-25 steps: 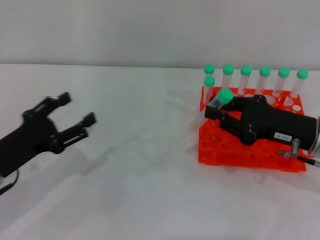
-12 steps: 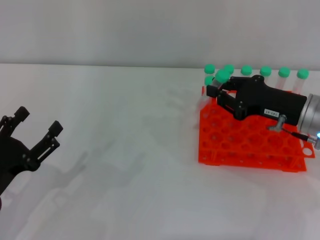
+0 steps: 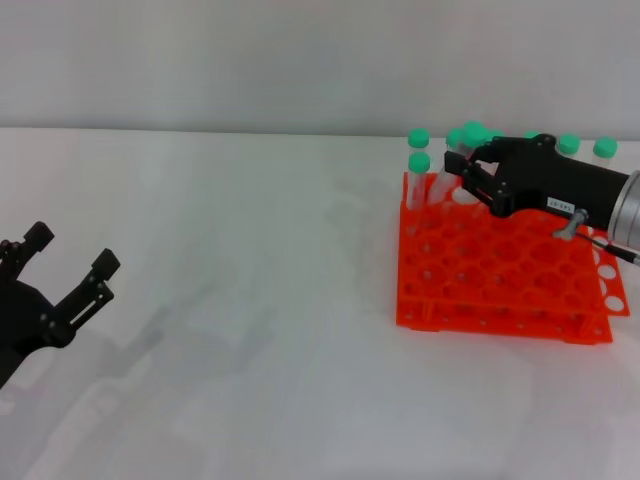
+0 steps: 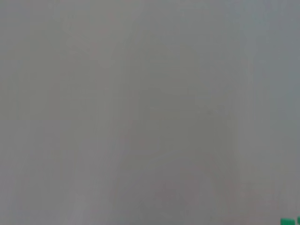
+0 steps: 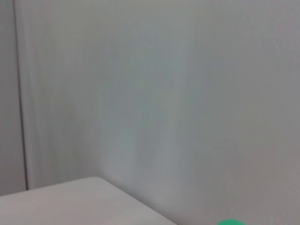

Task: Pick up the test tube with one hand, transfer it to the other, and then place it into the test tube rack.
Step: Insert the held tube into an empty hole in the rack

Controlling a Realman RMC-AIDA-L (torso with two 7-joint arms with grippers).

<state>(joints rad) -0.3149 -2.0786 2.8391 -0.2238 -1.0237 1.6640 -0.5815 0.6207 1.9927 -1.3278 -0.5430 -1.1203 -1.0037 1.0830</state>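
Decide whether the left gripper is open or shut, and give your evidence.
Open. In the head view the left gripper sits low at the table's left edge, jaws spread with bare table between them, holding nothing.

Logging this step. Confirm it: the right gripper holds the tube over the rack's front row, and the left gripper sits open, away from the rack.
One error: the right gripper holds the tube over the rack's back row, beside the other tubes, not the front. The head view shows it. The left gripper is indeed open, far from the rack.

- The right gripper (image 3: 462, 163), at about 2 o'clock in the head view, has a small white label (image 3: 558, 204) on its black body.
- The print on it is too small to read.
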